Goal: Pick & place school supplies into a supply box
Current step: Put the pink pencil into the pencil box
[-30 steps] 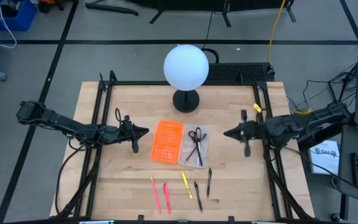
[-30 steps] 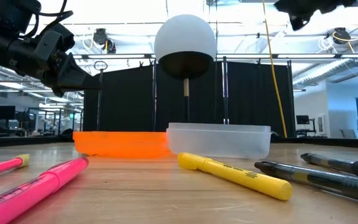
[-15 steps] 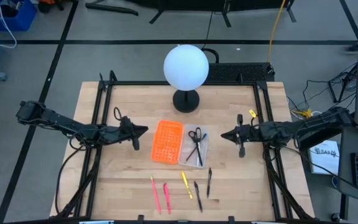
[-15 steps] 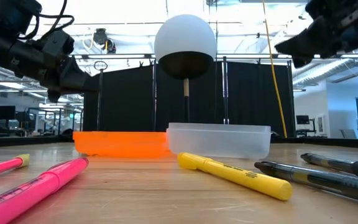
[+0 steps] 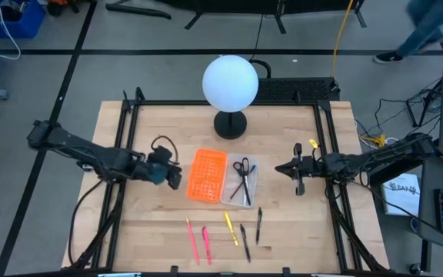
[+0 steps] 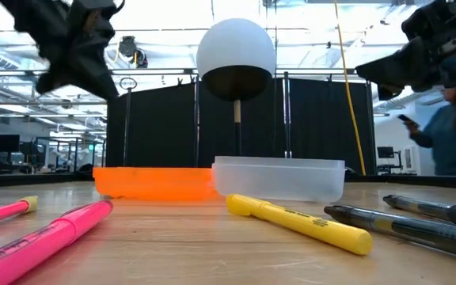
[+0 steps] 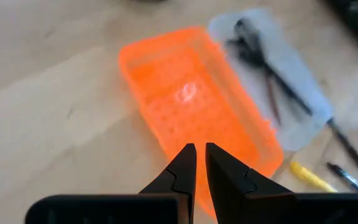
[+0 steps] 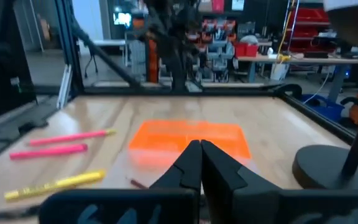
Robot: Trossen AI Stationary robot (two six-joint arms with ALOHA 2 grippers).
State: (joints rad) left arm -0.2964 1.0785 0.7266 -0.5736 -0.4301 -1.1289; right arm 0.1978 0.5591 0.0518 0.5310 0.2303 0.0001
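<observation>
- Step: judging by the layout, this is the approach before a first pen pick. Both arms hang above the table (image 5: pixel 129 231), neither holding anything.
- Orange tray (image 5: pixel 207 175) lies mid-table, with the clear box (image 5: pixel 251 187) touching its 3 o'clock side.
- Box holds the scissors (image 5: pixel 241 171) already, with one thin dark stick beside them.
- Left gripper (image 5: pixel 177 176) hovers just off the orange tray's 9 o'clock edge, fingers a narrow slit apart, empty.
- Right gripper (image 5: pixel 277 168) hovers at 3 o'clock of the box, a little apart, fingers fully together, empty.
- Pens lie in a row at 6 o'clock of both trays: two pink (image 5: pixel 199 240), one yellow (image 5: pixel 230 228), two black (image 5: pixel 251 228).
- Next move, I judge: a gripper must widen, swing toward 6 o'clock, and drop over one pen, well apart from either gripper now.
</observation>
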